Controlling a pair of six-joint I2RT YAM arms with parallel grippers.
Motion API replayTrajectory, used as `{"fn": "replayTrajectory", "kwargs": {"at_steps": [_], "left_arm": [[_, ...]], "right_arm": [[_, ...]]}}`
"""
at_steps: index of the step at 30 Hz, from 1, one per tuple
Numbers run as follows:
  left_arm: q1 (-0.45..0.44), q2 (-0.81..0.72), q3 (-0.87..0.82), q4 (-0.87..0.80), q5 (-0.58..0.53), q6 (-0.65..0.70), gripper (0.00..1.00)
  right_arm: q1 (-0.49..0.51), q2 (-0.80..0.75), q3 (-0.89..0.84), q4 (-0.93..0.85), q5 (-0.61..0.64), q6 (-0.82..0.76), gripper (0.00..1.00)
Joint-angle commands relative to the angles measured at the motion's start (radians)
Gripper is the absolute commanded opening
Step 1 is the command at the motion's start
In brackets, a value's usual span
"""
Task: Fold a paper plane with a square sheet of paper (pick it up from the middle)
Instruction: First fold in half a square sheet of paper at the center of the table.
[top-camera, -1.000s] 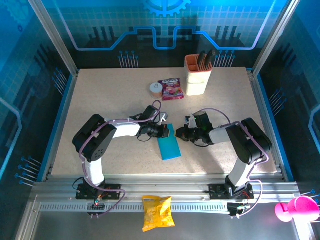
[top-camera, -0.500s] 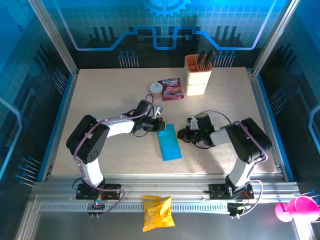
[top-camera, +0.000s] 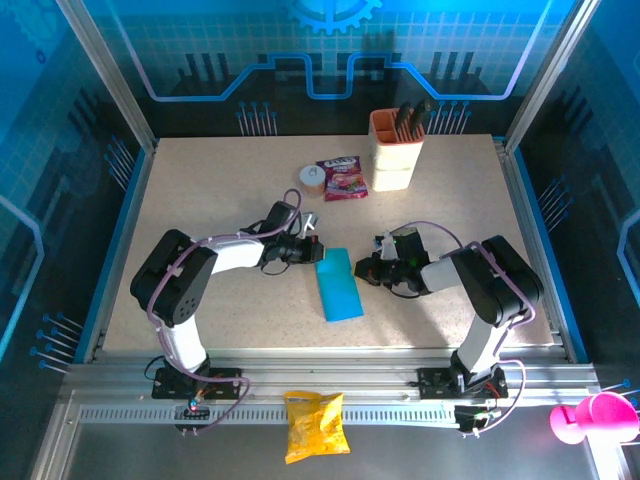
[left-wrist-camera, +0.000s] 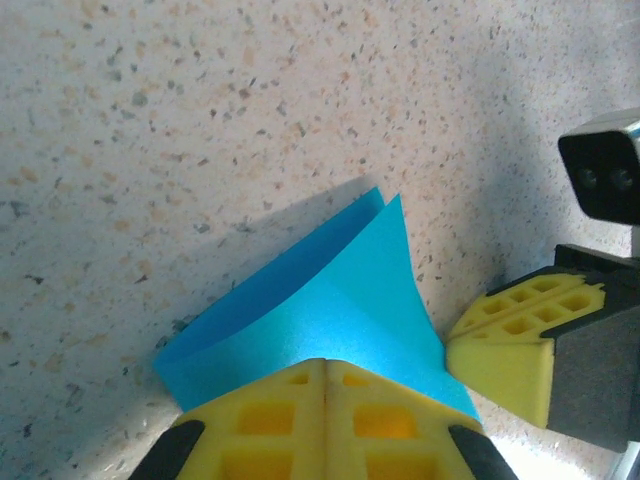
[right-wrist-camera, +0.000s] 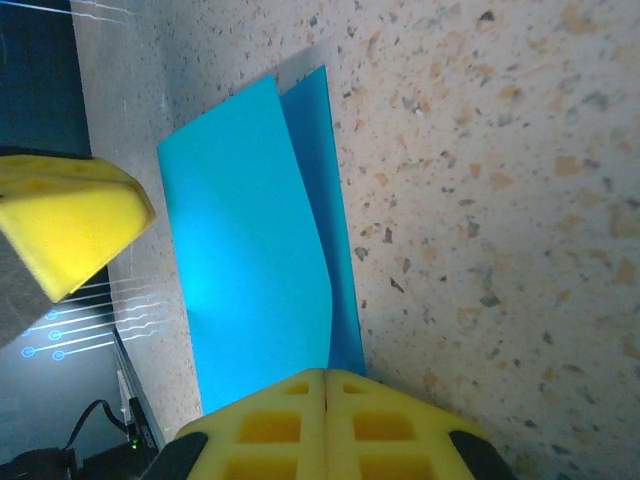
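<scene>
So far, the square sheet of paper (top-camera: 338, 284) lies folded in half into a narrow strip with two layers showing, near the middle of the bench (top-camera: 200, 180) and closer to its near edge. The left end effector (top-camera: 317, 252) and right end effector (top-camera: 361, 268) are both clenched, their tips at the strip's far end, one on each side; whether either pinches a layer cannot be told. Judging by this, only the first crease is made, and the nose folds and wings remain.
</scene>
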Motion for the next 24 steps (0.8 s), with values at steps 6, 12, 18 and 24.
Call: {"fn": "replayTrajectory", "kwargs": {"at_steps": [6, 12, 18, 24], "left_arm": [[0.007, 0.013, -0.055, 0.084, 0.031, -0.032, 0.0], [0.005, 0.028, -0.061, 0.104, 0.031, -0.037, 0.0], [0.001, 0.042, -0.063, 0.106, 0.031, -0.036, 0.0], [-0.01, 0.065, -0.06, 0.1, 0.018, -0.03, 0.0]], "right_arm": [[-0.018, 0.048, -0.028, -0.042, 0.054, -0.009, 0.0], [-0.018, 0.05, -0.03, -0.04, 0.056, -0.008, 0.0], [-0.018, 0.058, -0.032, -0.029, 0.053, -0.005, 0.0], [-0.018, 0.065, -0.033, -0.021, 0.048, -0.001, 0.0]]}}
